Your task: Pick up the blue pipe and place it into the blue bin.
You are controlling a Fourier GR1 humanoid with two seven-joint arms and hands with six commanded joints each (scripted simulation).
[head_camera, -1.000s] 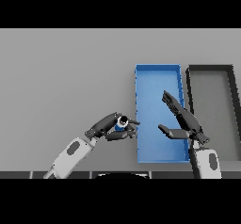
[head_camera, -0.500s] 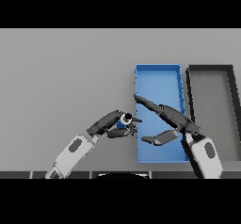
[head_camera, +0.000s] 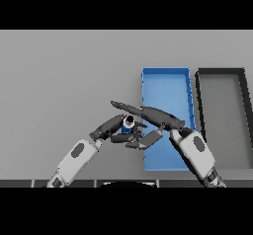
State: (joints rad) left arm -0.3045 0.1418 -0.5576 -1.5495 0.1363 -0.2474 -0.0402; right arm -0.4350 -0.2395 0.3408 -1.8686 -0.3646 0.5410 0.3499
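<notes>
White-grey arms, dark left hand (head_camera: 112,128), right hand (head_camera: 150,115)

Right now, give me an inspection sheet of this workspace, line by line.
Surface: grey table, flat, bare over its left half.
Job's things: blue pipe held just left of the blue bin, not yet inside it; only a small part of it shows between the fingers.
Clutter: dark bin standing right of the blue bin, nothing seen inside.
Hands: left hand curled round the blue pipe; right hand reaching left across the blue bin's near corner, fingers straight, lying on either side of the pipe.
Cables: nothing seen.
Surroundings: dark floor with pale lines past the table's near edge.
</notes>
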